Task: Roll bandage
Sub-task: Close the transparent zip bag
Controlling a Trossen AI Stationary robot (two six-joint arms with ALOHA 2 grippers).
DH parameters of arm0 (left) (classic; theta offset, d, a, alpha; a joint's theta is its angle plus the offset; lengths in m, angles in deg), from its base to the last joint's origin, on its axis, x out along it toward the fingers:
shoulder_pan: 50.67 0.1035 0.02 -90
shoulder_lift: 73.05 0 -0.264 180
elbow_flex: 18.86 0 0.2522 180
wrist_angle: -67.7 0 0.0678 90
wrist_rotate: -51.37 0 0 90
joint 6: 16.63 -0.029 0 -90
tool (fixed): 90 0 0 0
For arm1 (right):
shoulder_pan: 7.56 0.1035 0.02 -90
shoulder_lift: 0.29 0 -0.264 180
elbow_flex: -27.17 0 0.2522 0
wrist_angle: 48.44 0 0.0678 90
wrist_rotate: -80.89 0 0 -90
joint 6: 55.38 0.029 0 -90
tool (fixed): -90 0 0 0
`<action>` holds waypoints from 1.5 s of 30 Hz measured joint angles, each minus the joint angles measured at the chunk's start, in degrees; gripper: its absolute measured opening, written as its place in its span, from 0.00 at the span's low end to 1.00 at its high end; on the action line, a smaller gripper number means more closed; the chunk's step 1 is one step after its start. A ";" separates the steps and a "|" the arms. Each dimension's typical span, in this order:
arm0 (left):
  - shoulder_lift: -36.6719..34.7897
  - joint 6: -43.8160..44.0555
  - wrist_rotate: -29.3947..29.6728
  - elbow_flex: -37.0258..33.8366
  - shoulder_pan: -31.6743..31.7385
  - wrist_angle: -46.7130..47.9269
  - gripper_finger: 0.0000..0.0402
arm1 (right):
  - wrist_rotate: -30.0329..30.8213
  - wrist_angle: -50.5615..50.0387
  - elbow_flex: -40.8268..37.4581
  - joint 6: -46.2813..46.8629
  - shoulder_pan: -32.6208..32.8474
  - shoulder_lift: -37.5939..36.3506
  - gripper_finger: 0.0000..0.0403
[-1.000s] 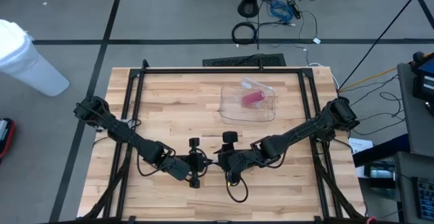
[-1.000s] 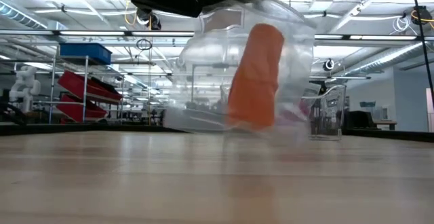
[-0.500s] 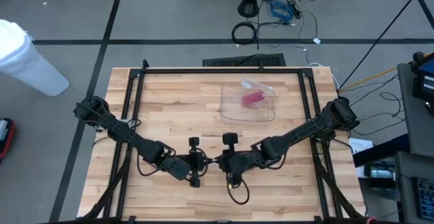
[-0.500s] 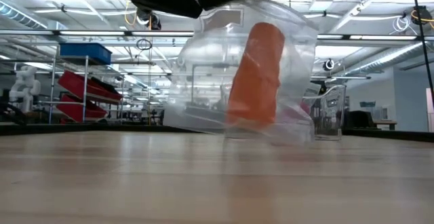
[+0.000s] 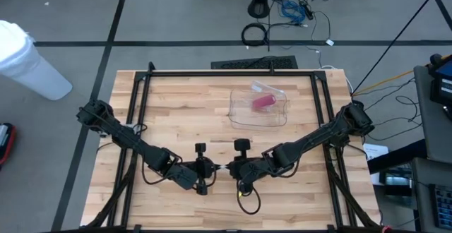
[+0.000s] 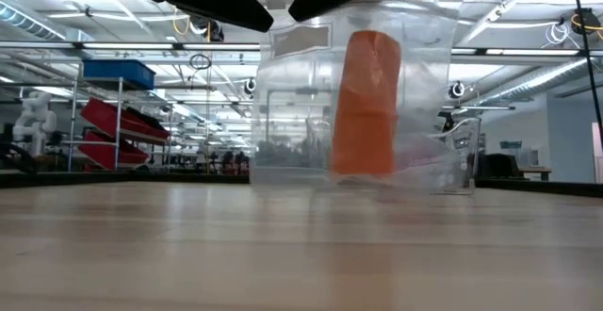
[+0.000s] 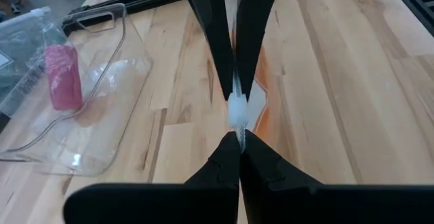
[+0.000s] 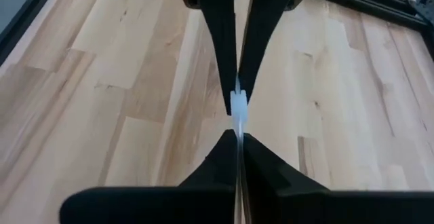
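You have both arms low over the front half of the wooden table (image 5: 176,106), with their tips meeting in the middle. Your left gripper (image 5: 212,169) comes in from the left side and your right gripper (image 5: 227,169) comes in from the right. They face each other, tip to tip.

Between them is the top edge of a clear bag with an orange roll in it. It is thin and pale, and it is held well above the wood. Your left gripper has its fingers (image 7: 220,166) pressed together on one end of it. Your right gripper has its fingers (image 8: 220,163) pressed together on the other end. In each wrist view you see the other arm's two dark fingers pinching the same white strip from the far side.

Well apart from the grippers, toward the back of the table, lies a clear plastic bag (image 5: 258,107). Inside it is a pink roll (image 5: 263,102). In the low view the bag in your grippers hangs down and the roll inside it is orange.

Off the table, at the far left on the floor, stands a white bin (image 5: 28,63).
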State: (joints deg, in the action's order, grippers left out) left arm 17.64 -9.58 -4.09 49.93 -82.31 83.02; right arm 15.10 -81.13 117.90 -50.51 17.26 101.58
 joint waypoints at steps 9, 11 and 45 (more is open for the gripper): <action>0.00 0.04 -1.96 -0.15 0.09 0.49 0.00 | -0.45 3.12 -0.02 -4.14 0.09 -0.12 0.19; 0.00 0.04 -1.94 -0.15 0.11 0.45 0.00 | -0.52 3.90 -0.02 -4.57 0.06 -0.04 0.28; 0.11 0.11 -0.21 -0.15 0.14 0.13 0.00 | -6.37 4.41 0.13 -0.92 -3.15 1.90 0.02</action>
State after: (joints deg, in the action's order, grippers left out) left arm 17.75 -9.47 -4.31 49.78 -82.17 83.16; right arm 8.73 -76.73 118.03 -51.43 14.11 103.48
